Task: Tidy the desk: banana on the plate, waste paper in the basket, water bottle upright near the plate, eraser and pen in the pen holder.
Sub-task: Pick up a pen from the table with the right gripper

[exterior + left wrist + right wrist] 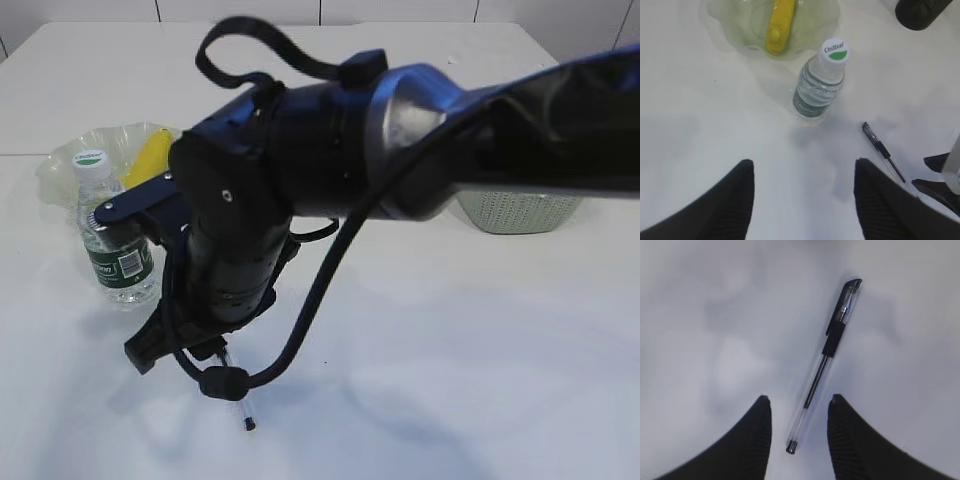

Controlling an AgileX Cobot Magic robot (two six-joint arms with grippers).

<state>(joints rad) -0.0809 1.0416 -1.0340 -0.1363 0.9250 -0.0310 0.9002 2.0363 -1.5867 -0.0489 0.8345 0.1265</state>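
The clear, black-capped pen lies flat on the white table, its rear end between the fingers of my open right gripper, which touch nothing. The same pen shows below the right arm in the exterior view. My left gripper hangs open and empty over bare table. The water bottle stands upright beside the clear plate, which holds the banana. The eraser and waste paper are out of view; the pen holder shows in part.
A pale green basket stands at the back right, partly behind the right arm. That arm crosses most of the exterior view and hides the table's middle. The black pen holder sits at the top right of the left wrist view.
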